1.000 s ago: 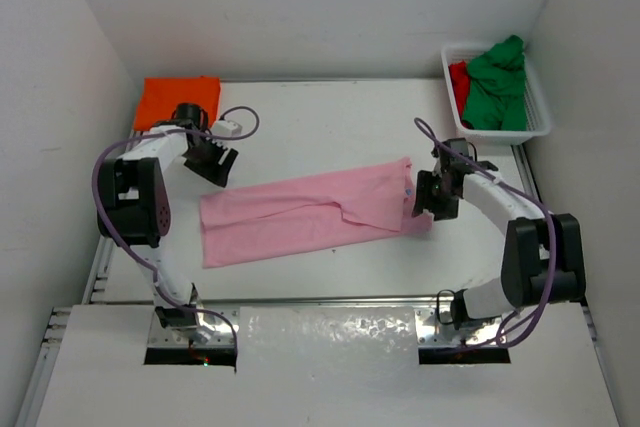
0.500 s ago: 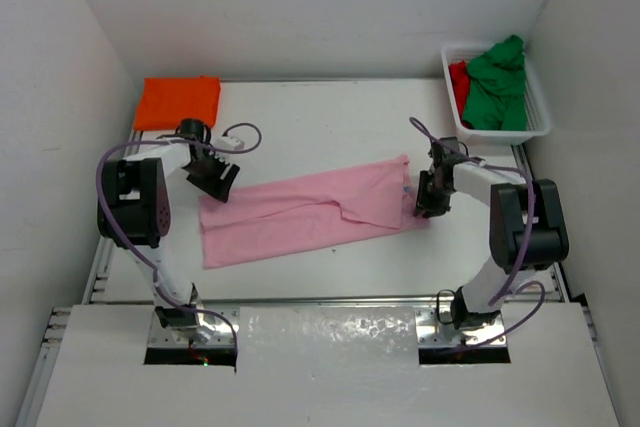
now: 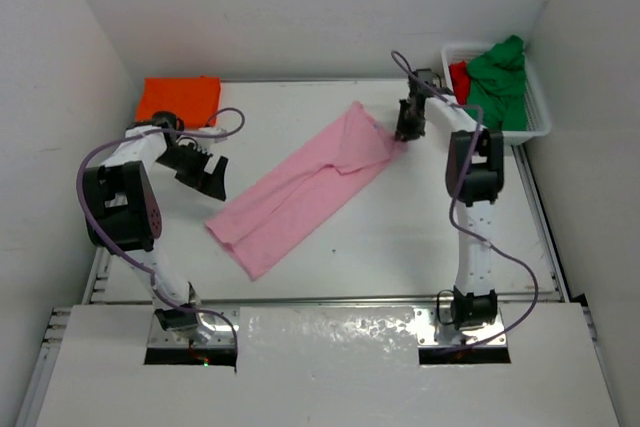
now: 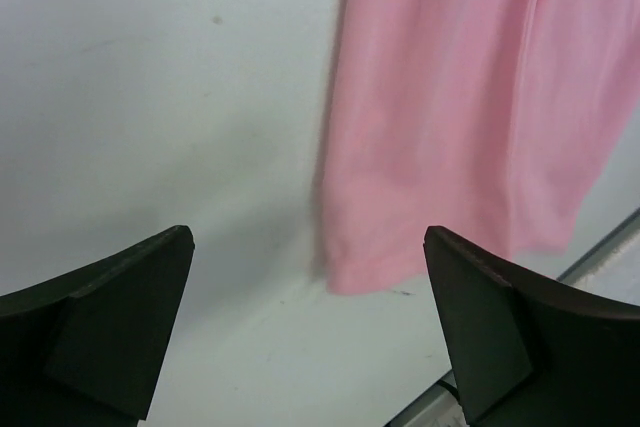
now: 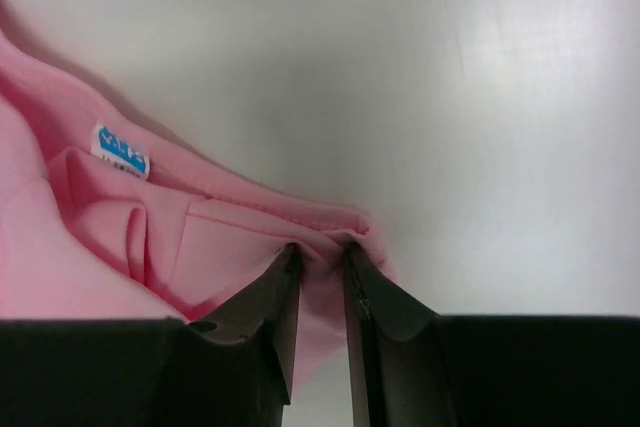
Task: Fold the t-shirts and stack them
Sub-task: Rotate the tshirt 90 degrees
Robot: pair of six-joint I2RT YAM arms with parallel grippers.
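— Right claw [image 5: 320, 252] is pinching a fold of the pink t-shirt [image 3: 300, 187], pressed nearly together on the hemmed edge just beside the sewn-in label [image 5: 122, 152]. I'm holding that end at the far side of the tabletop [image 3: 400, 237], near the basket [image 3: 540, 117].

— And your left claw?

— Left claw [image 4: 308, 237] is hanging spread wide and gripping nothing. The shirt's other end is lying flat just ahead of it, touching neither finger.

— How is the cloth going to behave?

— I'm judging it light, thin and limp. It's draping and creasing wherever I'm pulling, so a single pinch is only dragging one end while the rest is trailing. It's looking neither fragile nor slippery, though a shallow bite on one layer could be working loose. I'm thinking hems and corners are the places to take, one in each claw, keeping the fabric taut between them.

— What is differing from a second ago?

— Then the shirt was lying almost level across the middle, with a claw at each end. Now it's running diagonally, near left to far right, because I'm hauling the collar end away. My left claw has let go and is sitting back to the left.

— The others?

— The orange t-shirt [image 3: 180, 99] is lying folded at the far left. The green t-shirt [image 3: 497, 82] and red t-shirt [image 3: 458, 77] are sitting heaped in the basket, as before.
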